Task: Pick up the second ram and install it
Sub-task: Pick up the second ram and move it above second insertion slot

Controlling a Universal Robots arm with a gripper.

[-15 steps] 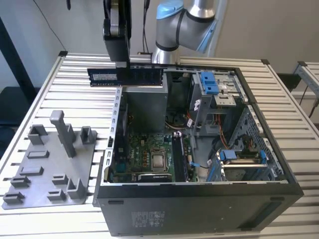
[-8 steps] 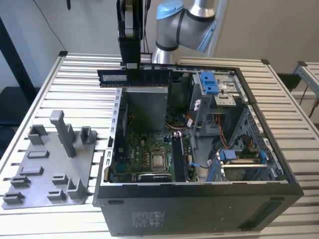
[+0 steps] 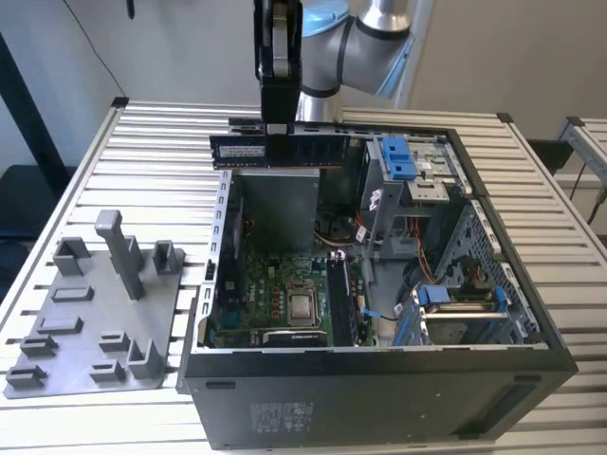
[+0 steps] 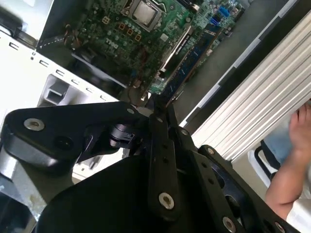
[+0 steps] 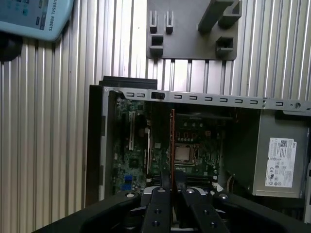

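My gripper (image 3: 276, 136) hangs over the far edge of the open computer case (image 3: 379, 379), shut on the second ram (image 3: 280, 150). The ram is a long dark board with a white label, held level and lengthwise above the case. Seen edge-on in the first wrist view, the second ram (image 5: 172, 141) is a thin line running out from the gripper (image 5: 172, 187) over the motherboard (image 5: 194, 131). In the second wrist view the second ram (image 4: 192, 58) reaches out from the fingertips (image 4: 156, 108) toward the board's slots. The processor (image 3: 302, 305) lies below, with dark memory slots (image 3: 340, 299) beside it.
A grey plastic tray (image 3: 95, 313) with upright blocks lies on the slatted table (image 3: 142, 190) at the exterior view's left of the case. Blue drive brackets (image 3: 398, 156) and cables fill the case's other side. A person's hand (image 4: 301, 126) and a pendant (image 5: 34, 17) are nearby.
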